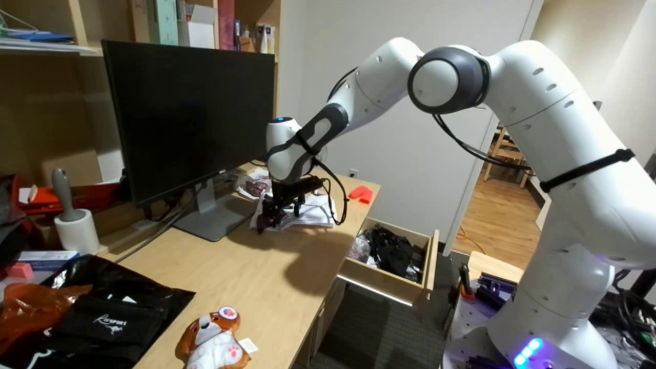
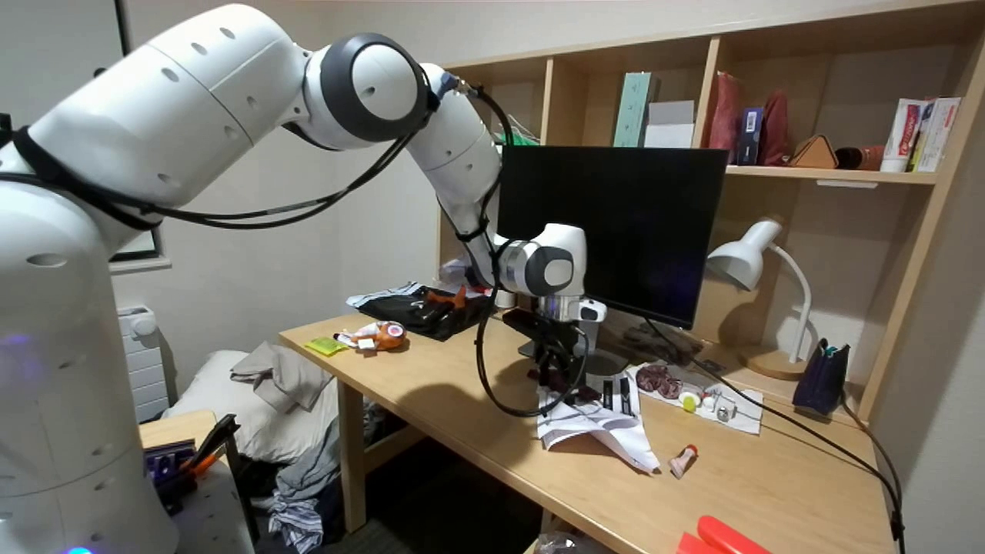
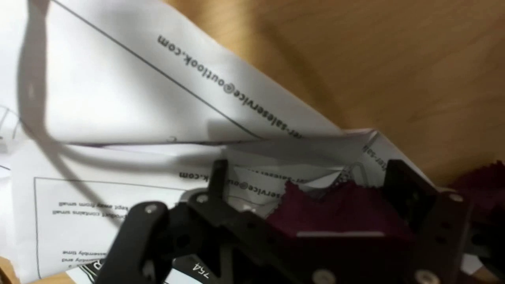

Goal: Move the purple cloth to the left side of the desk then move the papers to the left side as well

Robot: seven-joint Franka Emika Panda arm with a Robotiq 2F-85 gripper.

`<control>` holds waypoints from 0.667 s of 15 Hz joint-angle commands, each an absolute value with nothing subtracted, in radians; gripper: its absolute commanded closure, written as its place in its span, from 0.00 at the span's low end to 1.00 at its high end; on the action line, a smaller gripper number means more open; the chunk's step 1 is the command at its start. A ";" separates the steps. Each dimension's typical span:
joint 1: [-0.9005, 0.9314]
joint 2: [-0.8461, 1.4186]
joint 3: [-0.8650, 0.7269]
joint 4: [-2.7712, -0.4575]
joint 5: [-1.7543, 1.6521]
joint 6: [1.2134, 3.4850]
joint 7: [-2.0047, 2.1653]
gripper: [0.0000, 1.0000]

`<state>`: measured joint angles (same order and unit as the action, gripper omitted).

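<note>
My gripper [image 3: 309, 175] is open, with its two fingers wide apart. The dark purple cloth [image 3: 335, 209] lies between and below the fingers in the wrist view, with part of it showing past the right finger. It lies on the printed white papers [image 3: 106, 98], which are folded and creased. In both exterior views the gripper [image 1: 281, 207] [image 2: 560, 373] is low over the papers [image 1: 319, 211] [image 2: 596, 427], and the cloth [image 1: 265, 222] [image 2: 586, 394] shows beside it. The gripper hides much of the cloth. I cannot tell whether the fingers touch the papers.
A monitor [image 1: 192, 123] stands behind the gripper, its base beside the papers. Red objects [image 1: 361, 194], a small tube [image 2: 683, 460] and a sheet bearing small items [image 2: 742, 412] are nearby. A plush dog [image 1: 215, 341] and black bags [image 1: 107, 318] lie toward the opposite end. A drawer [image 1: 433, 266] is open.
</note>
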<state>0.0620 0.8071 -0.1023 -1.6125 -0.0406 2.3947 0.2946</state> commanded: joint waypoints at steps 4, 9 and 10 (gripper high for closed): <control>0.025 0.742 -0.135 -1.703 -0.034 2.431 0.287 0.00; -0.002 0.740 -0.094 -1.693 0.016 2.463 0.279 0.00; -0.001 0.736 -0.088 -1.695 0.024 2.472 0.280 0.00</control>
<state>0.0019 0.7741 -0.1219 -1.6715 -0.0179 2.4568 0.2922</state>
